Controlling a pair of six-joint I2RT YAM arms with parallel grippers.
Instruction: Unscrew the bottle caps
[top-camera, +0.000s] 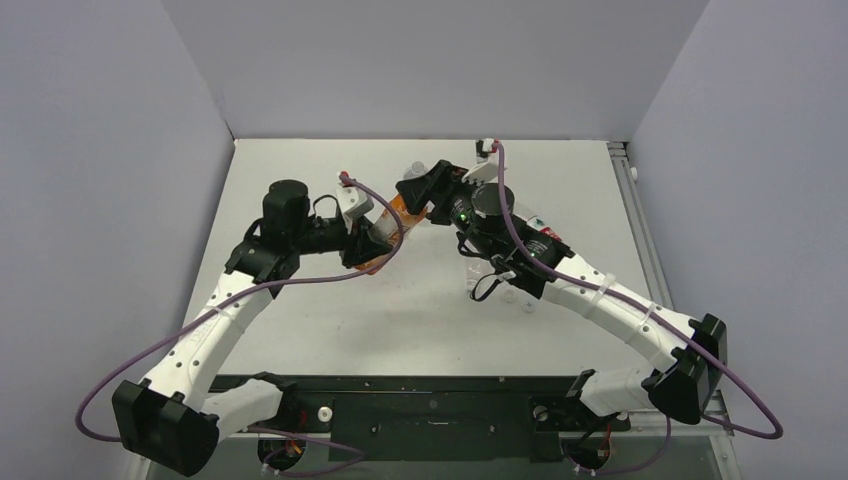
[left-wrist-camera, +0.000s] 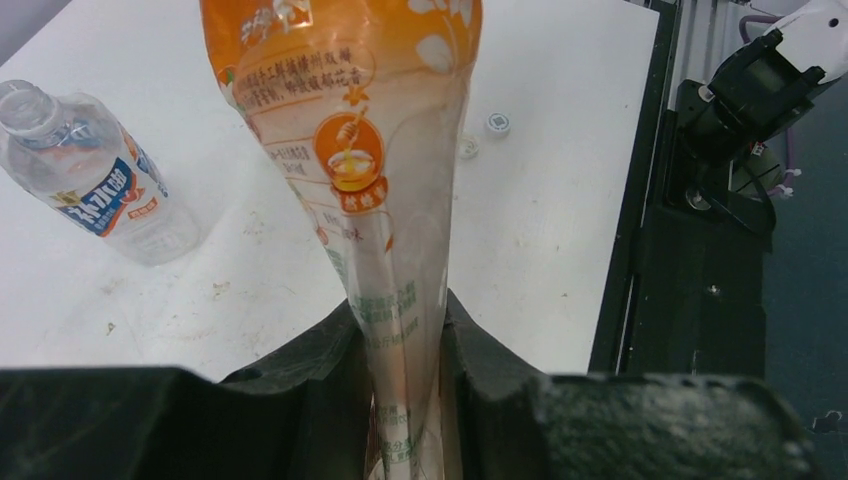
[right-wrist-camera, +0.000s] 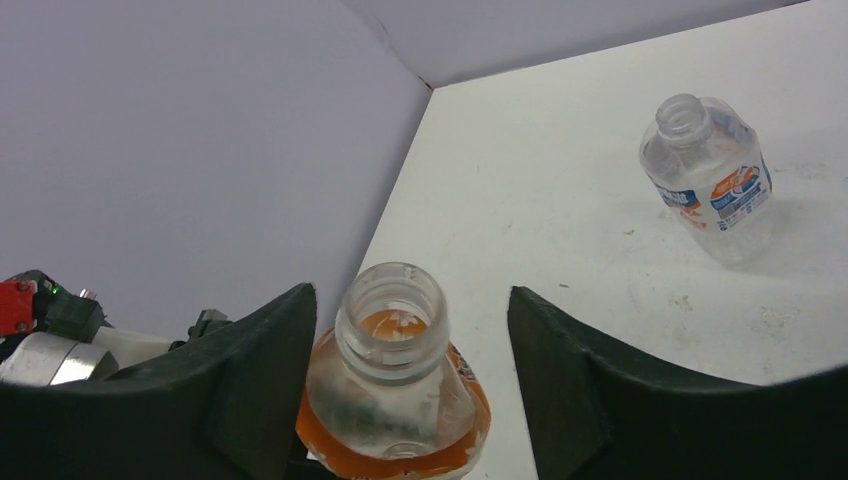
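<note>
My left gripper (left-wrist-camera: 405, 335) is shut on the body of an orange-labelled bottle (left-wrist-camera: 350, 130), squeezing it flat between the fingers. It holds it above the table in the top view (top-camera: 398, 213). The bottle's neck (right-wrist-camera: 392, 318) is open, with no cap on it. My right gripper (right-wrist-camera: 410, 300) is open, one finger on either side of that neck, not touching it. Two whitish caps (left-wrist-camera: 497, 123) (left-wrist-camera: 467, 148) lie loose on the table. The red cap is out of view.
A clear bottle with a blue label (left-wrist-camera: 90, 175) stands on the table without a cap; it also shows in the right wrist view (right-wrist-camera: 712, 180). More clear bottles lie under my right arm (top-camera: 500, 285). The black rail (top-camera: 430, 400) runs along the near edge.
</note>
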